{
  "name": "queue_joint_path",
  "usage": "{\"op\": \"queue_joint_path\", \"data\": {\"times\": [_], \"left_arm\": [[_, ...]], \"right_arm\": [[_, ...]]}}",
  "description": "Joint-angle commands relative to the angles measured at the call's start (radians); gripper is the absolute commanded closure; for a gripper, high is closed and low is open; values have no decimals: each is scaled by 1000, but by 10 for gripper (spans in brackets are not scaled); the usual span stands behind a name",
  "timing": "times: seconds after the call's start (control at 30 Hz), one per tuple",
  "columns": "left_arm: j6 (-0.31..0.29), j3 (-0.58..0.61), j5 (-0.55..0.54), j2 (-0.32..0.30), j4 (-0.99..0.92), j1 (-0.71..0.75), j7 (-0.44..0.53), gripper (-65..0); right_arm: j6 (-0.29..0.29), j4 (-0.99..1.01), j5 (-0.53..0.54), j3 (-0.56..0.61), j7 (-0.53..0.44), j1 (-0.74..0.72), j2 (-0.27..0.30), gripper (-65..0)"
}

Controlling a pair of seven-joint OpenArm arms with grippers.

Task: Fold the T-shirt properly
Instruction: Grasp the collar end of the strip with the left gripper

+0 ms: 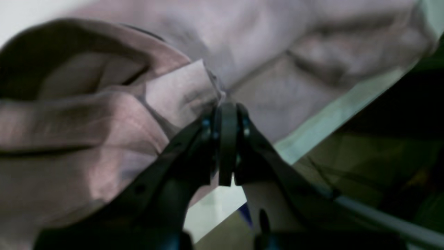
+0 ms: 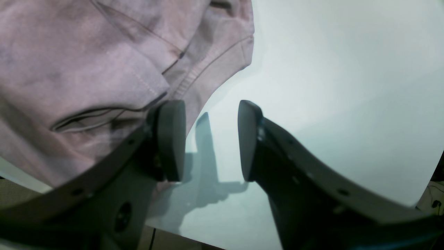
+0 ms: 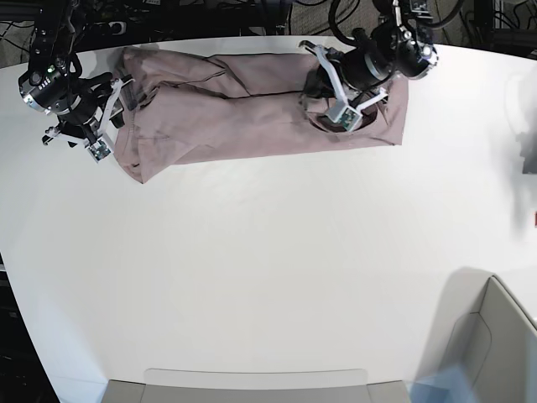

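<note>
The mauve-pink T-shirt [image 3: 243, 117] lies in a long, creased band across the far part of the white table [image 3: 252, 277]. My left gripper [image 1: 227, 109] is over the band's right end and is shut on a pinched fold of the T-shirt [image 1: 180, 93], which bunches up to the left of the fingers. My right gripper [image 2: 210, 135] stands open at the band's left end. Its left finger [image 2: 170, 139] is against the T-shirt's hem [image 2: 104, 69]. Mostly bare table shows between the two pads.
A grey open box [image 3: 495, 344] stands at the near right corner and a flat grey panel [image 3: 252, 382] lies along the near edge. Dark cables and gear [image 3: 252, 13] crowd the space beyond the far edge. The table edge [image 1: 322, 121] runs behind the left gripper.
</note>
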State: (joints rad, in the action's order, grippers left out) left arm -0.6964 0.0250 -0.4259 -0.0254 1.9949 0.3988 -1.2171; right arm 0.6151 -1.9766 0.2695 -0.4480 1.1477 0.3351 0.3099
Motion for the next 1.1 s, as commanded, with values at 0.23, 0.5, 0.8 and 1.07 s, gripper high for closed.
{"op": "queue_joint_path", "data": {"times": [0.23, 0.5, 0.8, 1.07], "left_arm": [[-2, 52, 95, 55, 19, -11, 35, 0], [-2, 111, 94, 52, 19, -11, 38, 0], [-2, 114, 89, 51, 24, -8, 29, 0], [-2, 117, 88, 51, 24, -5, 23, 0]], "right_arm": [[10, -14, 6, -4, -11, 0, 15, -249], [10, -14, 6, -4, -11, 2, 15, -249], [10, -10, 6, -4, -11, -4, 15, -249], [10, 76, 9, -4, -13, -8, 18, -249]]}}
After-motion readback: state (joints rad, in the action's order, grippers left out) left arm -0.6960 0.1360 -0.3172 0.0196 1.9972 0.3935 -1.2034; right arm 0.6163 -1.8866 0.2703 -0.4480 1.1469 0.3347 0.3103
